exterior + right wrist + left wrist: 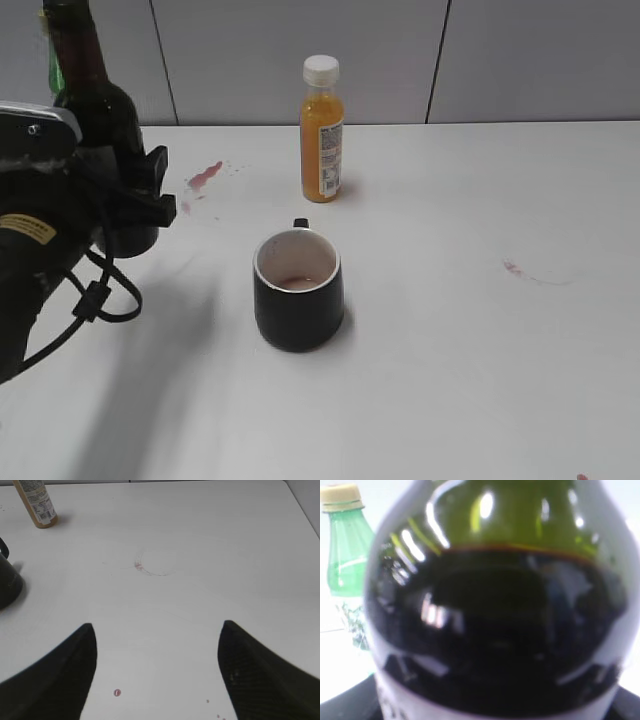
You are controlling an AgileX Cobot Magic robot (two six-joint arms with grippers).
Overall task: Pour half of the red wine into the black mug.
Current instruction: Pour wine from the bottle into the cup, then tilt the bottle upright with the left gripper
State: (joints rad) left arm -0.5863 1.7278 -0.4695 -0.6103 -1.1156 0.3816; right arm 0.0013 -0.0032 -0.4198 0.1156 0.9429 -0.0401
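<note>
The wine bottle (98, 110) is roughly upright at the far left of the exterior view, at about nine o'clock from the black mug (298, 290). The left gripper (150, 195) is sitting around the bottle's lower body, with its black fingers (152, 205) showing at the glass on the mug side; whether the jaws are pressing on the glass or merely flanking it I cannot tell. In the left wrist view the bottle (495, 605) is filling nearly the whole frame, and the red wine (495, 630) inside is reaching up to a line just below the shoulder, with clear green glass above it. A light green plastic bottle (345, 565) with a pale cap is standing behind it, toward ten o'clock in that view.

The black mug is sitting upright near the middle of the worktop (480, 380), its white interior showing a faint pinkish film at the bottom and its handle pointing toward twelve o'clock. The orange juice bottle (321, 130) with the white cap is standing beyond it at twelve o'clock, well apart. Pink stains (205, 176) are marking the worktop between the wine bottle and the juice bottle.

The right gripper (157, 670) is hovering over bare worktop with its jaws spread wide and nothing between them; the mug's edge (7, 580) is lying at its ten o'clock.
</note>
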